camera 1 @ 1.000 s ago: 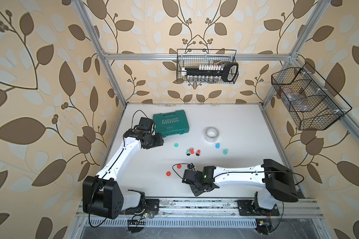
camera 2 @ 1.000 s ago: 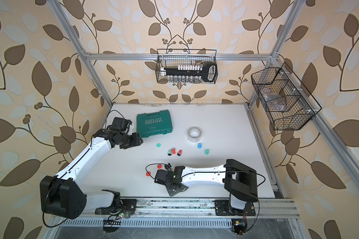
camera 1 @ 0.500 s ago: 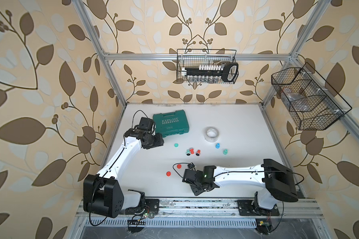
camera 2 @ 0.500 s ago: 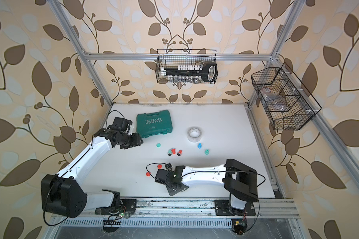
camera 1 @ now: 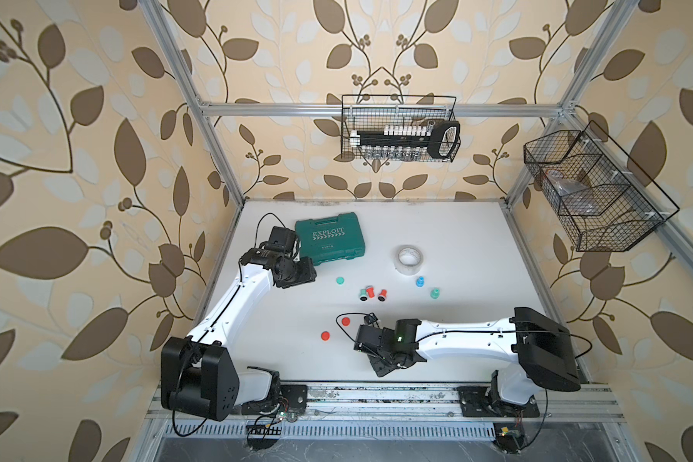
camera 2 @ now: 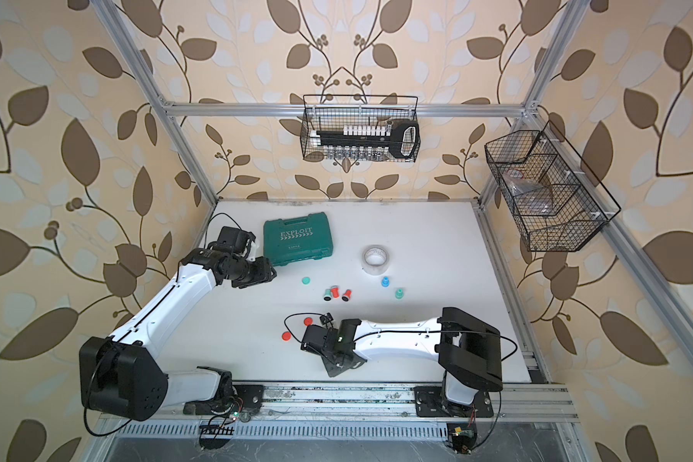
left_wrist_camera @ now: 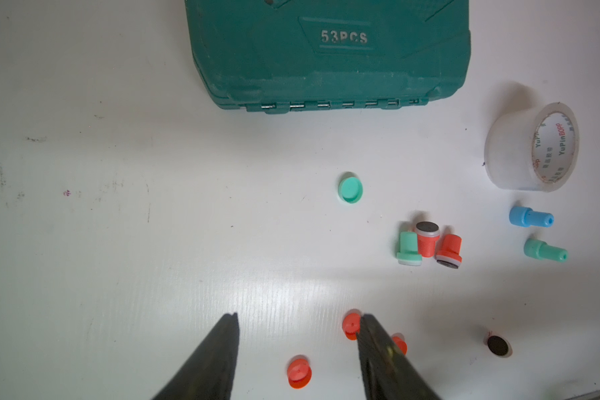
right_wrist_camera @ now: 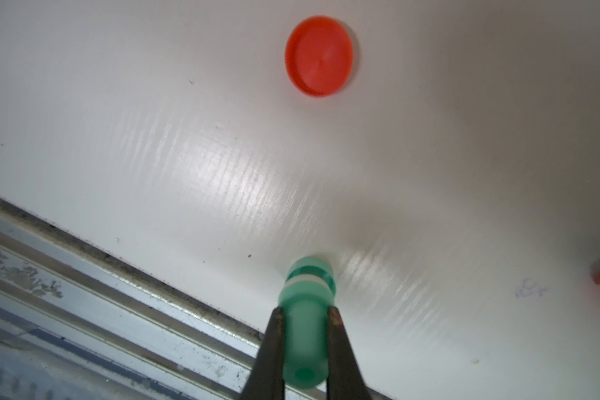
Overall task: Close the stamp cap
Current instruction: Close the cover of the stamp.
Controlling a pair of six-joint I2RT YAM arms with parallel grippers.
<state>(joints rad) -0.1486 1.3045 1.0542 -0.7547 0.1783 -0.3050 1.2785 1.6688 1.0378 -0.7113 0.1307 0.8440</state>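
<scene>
My right gripper (right_wrist_camera: pixel 305 313) is shut on the stem of a green stamp (right_wrist_camera: pixel 303 343), close to the table's front edge. A green cap (right_wrist_camera: pixel 310 272) sits on the stamp's far end and touches the table. A white ring shows between cap and body. In both top views the right gripper (camera 1: pixel 381 366) (camera 2: pixel 337 366) covers the stamp. My left gripper (left_wrist_camera: pixel 298 318) (camera 1: pixel 309 274) is open and holds nothing, beside the green toolbox (camera 1: pixel 331 238). A loose green cap (left_wrist_camera: pixel 350 188) lies ahead of it.
Red caps (left_wrist_camera: pixel 298 372) (right_wrist_camera: pixel 319 55) lie loose mid-table. Three uncapped stamps (camera 1: pixel 371 293) lie in a cluster, with a blue stamp (camera 1: pixel 419 281) and a green stamp (camera 1: pixel 435 293) to their right. A tape roll (camera 1: pixel 409 259) stands behind them. The metal rail (right_wrist_camera: pixel 118 294) borders the front edge.
</scene>
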